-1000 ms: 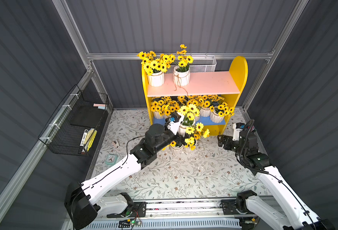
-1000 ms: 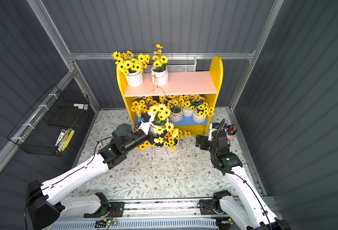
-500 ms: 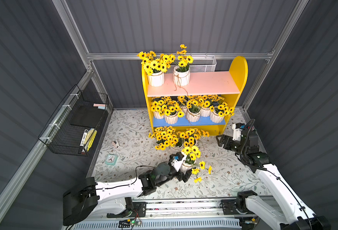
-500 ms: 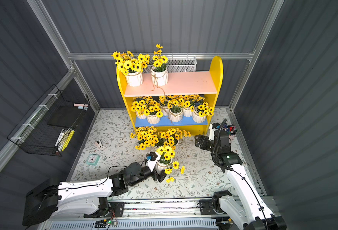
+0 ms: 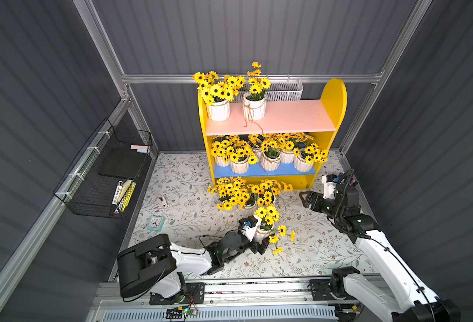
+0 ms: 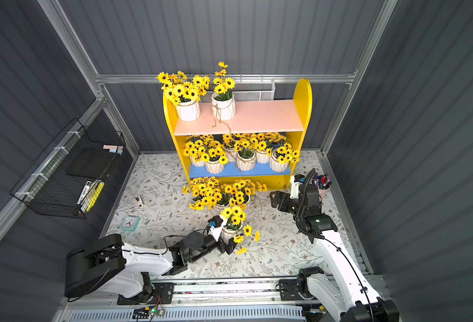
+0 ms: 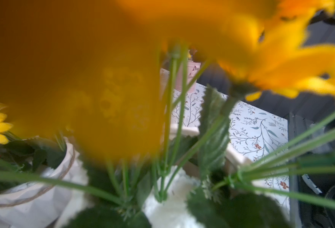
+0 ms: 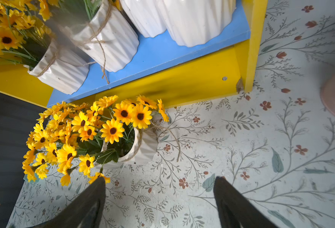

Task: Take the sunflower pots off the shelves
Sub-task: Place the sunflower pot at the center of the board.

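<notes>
Dark grey ribbed walls on three sides, and below them a pale mat [image 5: 190,178] printed with leaves and small red flowers.

In both top views, against the back wall, the shelves [image 5: 334,94]: two sunflower pots [image 5: 218,111] on the left part of the pink upper board [image 5: 291,117], a crowded row of them on the blue lower board [image 5: 285,170]. On the mat just before the shelves, three pots [image 5: 248,207], close together. Nearer to the front rail, a single pot [image 5: 263,232], down at the mat. Close against its white wall, the left gripper [image 5: 259,242]; not possible to tell whether pressing on the pot or loose. At the right of the three, near the foot of the shelves and apart from every pot, the right gripper [image 5: 304,199], jaws apart. On the left wall a black wire basket [image 5: 90,195], behind the shelves a white mesh basket [image 5: 285,90], on the mat a small clock [image 5: 155,223]. In a top view, beside the right arm, a pink cup of pens [image 6: 324,189].

In the left wrist view, mostly blurred yellow petals [image 7: 73,69] close to the lens, then green stems and white ribbed pot below. Fingers not to be made out here.

In the right wrist view, two black fingers [image 8: 89,203] spread wide, only bare mat between them, nothing held. Ahead, one of the three on the mat before the yellow base of the shelves; beyond it, pots on the blue board.
</notes>
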Motion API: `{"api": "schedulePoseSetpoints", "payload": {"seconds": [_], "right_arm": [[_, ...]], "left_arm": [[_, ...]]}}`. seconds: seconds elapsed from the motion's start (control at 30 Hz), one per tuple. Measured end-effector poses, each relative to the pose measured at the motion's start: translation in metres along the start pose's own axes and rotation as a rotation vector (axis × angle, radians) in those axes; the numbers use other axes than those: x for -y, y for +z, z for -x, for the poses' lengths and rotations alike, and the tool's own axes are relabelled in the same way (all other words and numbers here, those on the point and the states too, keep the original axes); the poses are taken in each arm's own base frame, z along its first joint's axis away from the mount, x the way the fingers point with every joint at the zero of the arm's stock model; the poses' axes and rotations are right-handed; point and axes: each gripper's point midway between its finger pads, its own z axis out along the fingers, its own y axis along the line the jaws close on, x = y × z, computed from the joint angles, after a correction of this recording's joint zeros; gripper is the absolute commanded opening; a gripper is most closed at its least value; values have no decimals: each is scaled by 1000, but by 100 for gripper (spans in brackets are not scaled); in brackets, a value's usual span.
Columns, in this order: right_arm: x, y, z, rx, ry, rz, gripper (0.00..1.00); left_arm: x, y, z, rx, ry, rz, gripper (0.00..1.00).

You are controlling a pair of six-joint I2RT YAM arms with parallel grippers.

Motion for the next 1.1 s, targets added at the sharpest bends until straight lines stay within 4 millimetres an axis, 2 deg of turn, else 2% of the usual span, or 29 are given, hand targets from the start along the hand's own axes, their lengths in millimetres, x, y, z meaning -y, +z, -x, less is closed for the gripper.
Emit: {"api": "schedulePoseSetpoints", "payload": {"seconds": [0.37, 0.57, 0.87, 0.93, 0.97, 1.0, 1.03, 1.07, 1.1], "right_arm": [[-1, -1, 2, 7, -3, 5, 87], [-3, -2, 2, 11, -9, 11, 87], [-4, -2, 2, 13, -11, 24, 88], [-5, -2, 2, 14, -12, 26, 88], [-5, -2, 2, 14, -12, 26, 88], [-5, -2, 2, 13, -12, 28, 88], [-5, -2, 1, 13, -12, 29, 88], [-5, -2, 1, 12, -12, 29, 88], [-5, -2, 1, 12, -12, 30, 89]], "left_arm": [[-10, 21, -50, -20, 26, 40, 0], [-27, 27, -74, -29, 41, 95, 0], [-45, 43, -71, 26, 18, 150, 1], [-49, 47, -70, 37, 8, 162, 21], [-51, 47, -70, 41, 2, 166, 27], [-53, 48, -69, 44, -2, 172, 44], [-55, 48, -69, 46, -5, 178, 78], [-57, 48, -69, 47, -9, 182, 91], [-59, 48, -69, 49, -12, 188, 98]]}}
